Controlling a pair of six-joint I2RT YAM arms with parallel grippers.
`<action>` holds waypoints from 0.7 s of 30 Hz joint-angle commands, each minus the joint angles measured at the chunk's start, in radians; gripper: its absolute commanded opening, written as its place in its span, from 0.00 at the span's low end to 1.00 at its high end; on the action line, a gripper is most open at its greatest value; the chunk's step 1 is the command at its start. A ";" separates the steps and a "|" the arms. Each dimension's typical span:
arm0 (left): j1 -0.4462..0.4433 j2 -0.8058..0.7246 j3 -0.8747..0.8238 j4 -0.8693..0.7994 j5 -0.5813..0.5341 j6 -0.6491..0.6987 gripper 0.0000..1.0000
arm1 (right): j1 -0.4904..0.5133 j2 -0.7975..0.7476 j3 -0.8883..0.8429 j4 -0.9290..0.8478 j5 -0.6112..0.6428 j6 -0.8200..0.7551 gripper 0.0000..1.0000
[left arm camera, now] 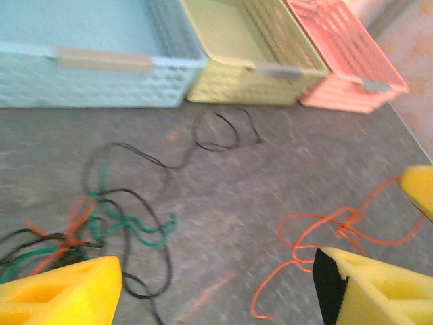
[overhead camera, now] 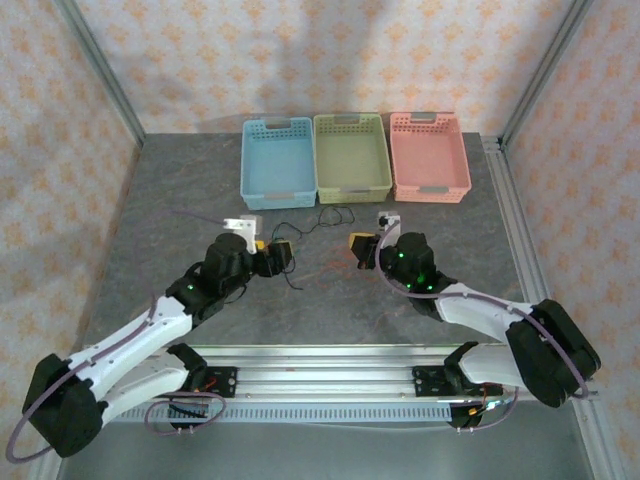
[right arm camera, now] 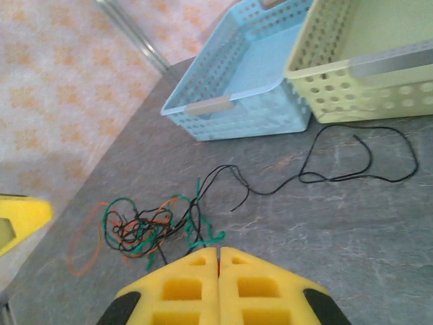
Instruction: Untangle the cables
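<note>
The left gripper (left arm camera: 218, 274) sits high over the grey table (left arm camera: 223, 203). Its two yellow foam fingers (left arm camera: 64, 294) are spread wide with nothing between them. Just past its left finger, at about 9 o'clock in its wrist view, lies a knot of cables (left arm camera: 88, 227): thin black, green and red-orange wires looped through one another. At 3 o'clock from that knot, well apart from it, an orange cable (left arm camera: 331, 233) lies by itself in loose curls. At 12 o'clock, near the baskets, a black cable (left arm camera: 220, 132) forms an open loop. A thin black strand runs from it back toward the knot, and I cannot tell whether it is free of the knot.

The right gripper (right arm camera: 218, 267) has its yellow fingers pressed flat together, pinching the orange cable. In its wrist view the knot lies just beyond the fingertips, at about 10 o'clock.

Seen from above, the two grippers face each other across the middle of the table. A blue basket (overhead camera: 275, 200), a yellow-green basket (overhead camera: 352, 195) and a pink basket (overhead camera: 430, 190) stand in a row at 12 o'clock, with no cable in any of them.

The job looks partly done. One orange cable appears separated and one black cable is mostly drawn out. The black, green and orange wires in the knot are not yet pulled apart.
</note>
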 commanded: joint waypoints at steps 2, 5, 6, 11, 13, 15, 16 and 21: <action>-0.046 0.133 0.064 0.068 0.192 0.062 0.75 | 0.007 0.031 0.031 0.089 -0.114 -0.018 0.00; -0.085 0.222 0.103 0.055 0.202 0.090 0.74 | 0.012 0.038 0.034 0.098 -0.138 -0.017 0.00; -0.091 0.243 0.114 0.051 0.203 0.096 0.74 | 0.013 0.038 0.035 0.098 -0.141 -0.018 0.00; -0.118 0.353 0.151 0.073 0.247 0.098 0.74 | 0.016 0.054 0.042 0.100 -0.153 -0.013 0.00; -0.124 0.393 0.167 0.072 0.256 0.101 0.74 | 0.016 0.060 0.045 0.102 -0.159 -0.011 0.00; -0.129 0.418 0.181 0.062 0.244 0.103 0.74 | 0.016 0.062 0.045 0.104 -0.167 -0.009 0.00; -0.131 0.424 0.185 0.057 0.231 0.106 0.73 | 0.017 0.061 0.045 0.104 -0.168 -0.010 0.00; -0.137 0.415 0.190 0.030 0.130 0.121 0.72 | 0.018 0.061 0.047 0.106 -0.180 -0.009 0.00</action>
